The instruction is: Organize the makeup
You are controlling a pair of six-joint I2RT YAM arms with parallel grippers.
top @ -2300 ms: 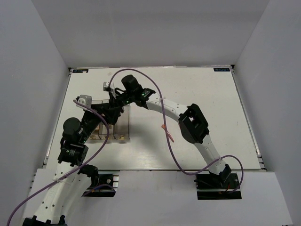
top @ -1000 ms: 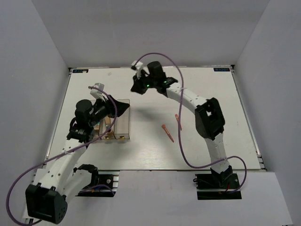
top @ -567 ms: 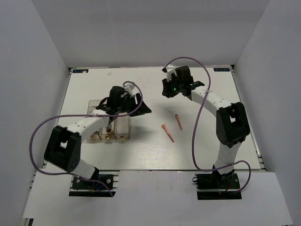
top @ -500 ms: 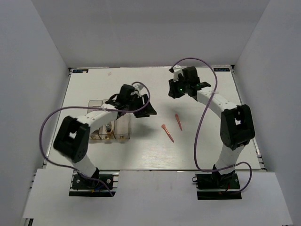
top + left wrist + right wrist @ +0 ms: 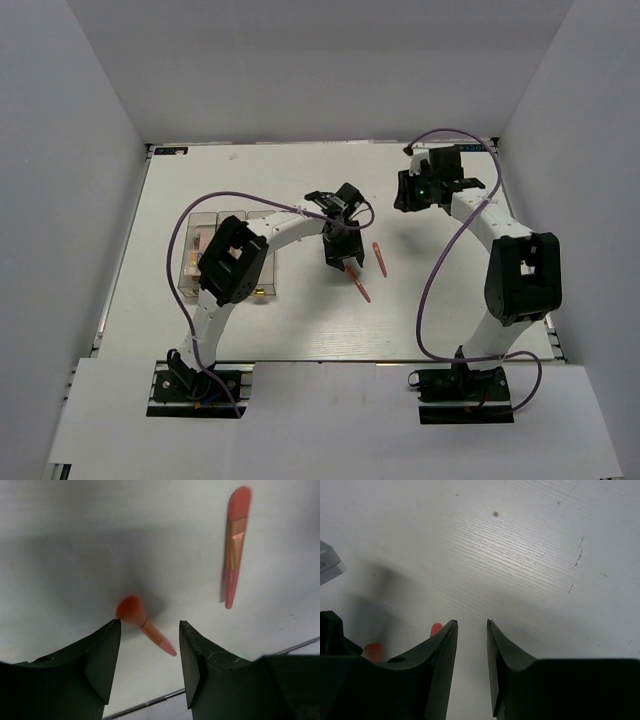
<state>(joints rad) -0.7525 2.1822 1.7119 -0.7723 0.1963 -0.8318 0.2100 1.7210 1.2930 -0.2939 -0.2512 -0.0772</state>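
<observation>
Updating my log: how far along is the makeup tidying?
Done: a few items show in the clear box. In hand: the left end effector hangs open over one pink stick, not gripping. Left: that stick and the second stick, both loose on the table. The right end effector is open, empty.

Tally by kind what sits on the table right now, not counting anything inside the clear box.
coral-pink sticks: 2
clear organizer box: 1
Total: 3
</observation>
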